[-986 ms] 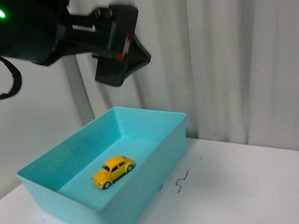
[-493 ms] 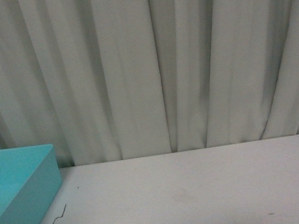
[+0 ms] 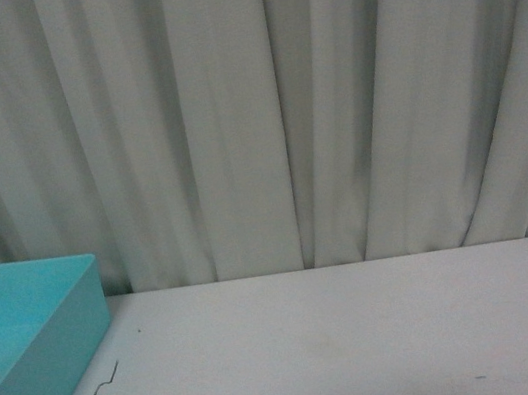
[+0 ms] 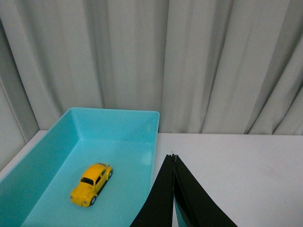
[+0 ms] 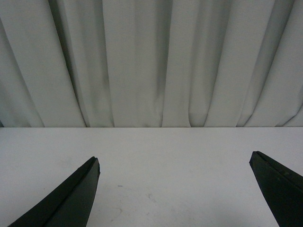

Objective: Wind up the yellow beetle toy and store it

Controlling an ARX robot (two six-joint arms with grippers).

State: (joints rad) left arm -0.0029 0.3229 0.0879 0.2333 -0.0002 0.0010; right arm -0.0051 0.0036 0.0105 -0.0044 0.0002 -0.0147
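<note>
Yellow beetle toy (image 4: 91, 184), turquoise bin (image 4: 113, 124), white table (image 3: 369, 342)

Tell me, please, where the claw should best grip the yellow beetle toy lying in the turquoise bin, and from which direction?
Grip the yellow beetle toy across its flat door sides, coming straight down from above. It sits upright on its wheels mid-floor in the turquoise bin, whose walls block a sideways approach; the rounded roof would likely slip.
</note>
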